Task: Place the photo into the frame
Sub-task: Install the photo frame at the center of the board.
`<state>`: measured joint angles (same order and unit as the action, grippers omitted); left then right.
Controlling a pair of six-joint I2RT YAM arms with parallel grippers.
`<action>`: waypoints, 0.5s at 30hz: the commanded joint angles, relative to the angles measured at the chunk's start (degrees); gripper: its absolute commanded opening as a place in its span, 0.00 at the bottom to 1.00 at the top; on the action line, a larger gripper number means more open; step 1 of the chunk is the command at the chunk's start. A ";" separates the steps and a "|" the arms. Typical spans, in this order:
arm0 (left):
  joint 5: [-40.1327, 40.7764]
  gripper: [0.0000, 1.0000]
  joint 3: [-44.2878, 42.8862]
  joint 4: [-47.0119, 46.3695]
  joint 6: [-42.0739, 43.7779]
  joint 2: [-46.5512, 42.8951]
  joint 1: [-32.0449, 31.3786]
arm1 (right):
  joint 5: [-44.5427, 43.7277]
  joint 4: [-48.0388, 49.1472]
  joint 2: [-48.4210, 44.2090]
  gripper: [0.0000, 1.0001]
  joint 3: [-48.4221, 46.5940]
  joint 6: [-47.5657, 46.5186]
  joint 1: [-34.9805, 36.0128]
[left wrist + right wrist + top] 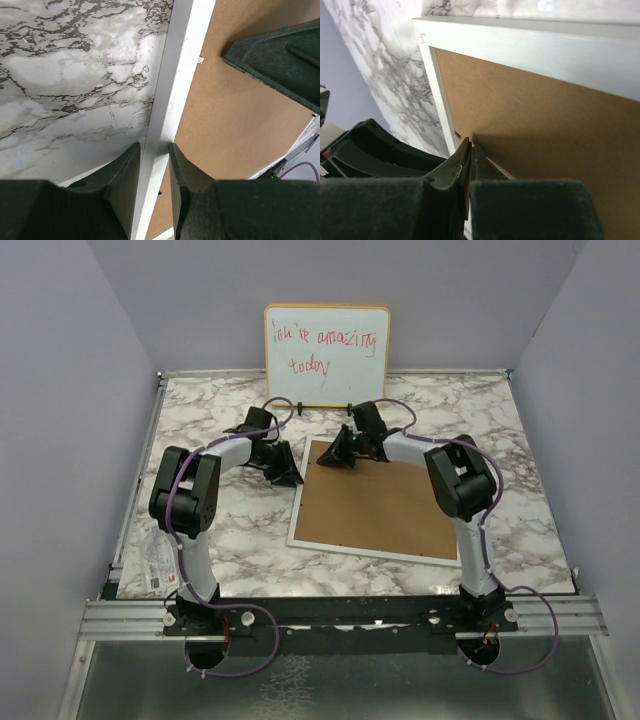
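A large rectangular picture frame (pixel 175 90) with a thin white rim is laid face down on the tabletop, so that its brown fibreboard backing board (pixel 375 505) is turned upward and can be reached from above. The frame's left rim is straddled and pinched by the left fingers (pixel 122 172), apparently to steady it while the back is worked on. The right fingers (pixel 457 165) are pressed together, with their tips set on the backing board just inside that rim, near the far left corner. Whether a tab is caught between them cannot be told. The photo is seen in no view; it may lie under the board.

The white, grey-veined marble tabletop (pixel 200 410) is enclosed by plain grey-lilac walls (pixel 60 390). A wood-edged whiteboard (pixel 327 355) with red handwriting is stood against the back wall.
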<state>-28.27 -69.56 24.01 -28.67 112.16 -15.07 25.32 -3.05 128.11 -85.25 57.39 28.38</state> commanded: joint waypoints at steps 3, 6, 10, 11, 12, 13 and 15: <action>13.48 0.35 -2.07 6.49 3.88 5.04 0.30 | -13.63 -14.62 -7.60 0.04 4.07 -7.80 -2.25; 11.95 0.45 -8.78 6.40 3.84 4.42 0.30 | -16.61 -18.52 -15.16 0.05 6.65 -8.51 -3.87; 10.91 0.66 -20.73 6.25 5.45 6.35 0.24 | -23.57 -25.73 -23.31 0.19 13.14 -6.30 -8.31; 10.72 0.70 -23.12 5.62 6.05 7.11 0.18 | -24.82 -27.67 -25.12 0.21 15.03 -5.09 -9.88; 10.38 0.72 -25.88 4.93 6.62 7.98 0.07 | -25.03 -29.00 -27.01 0.23 17.15 -4.27 -11.45; 9.63 0.74 -28.64 4.39 7.24 9.17 -0.23 | -25.13 -29.84 -28.84 0.26 19.47 -3.42 -12.95; 7.58 0.75 -33.74 2.98 8.10 11.54 -0.89 | -25.10 -31.42 -32.73 0.36 23.57 -2.08 -15.25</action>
<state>-20.32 -93.97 29.58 -24.16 120.22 -15.00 5.67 -24.80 100.62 -68.73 52.27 17.12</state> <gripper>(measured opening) 0.734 0.291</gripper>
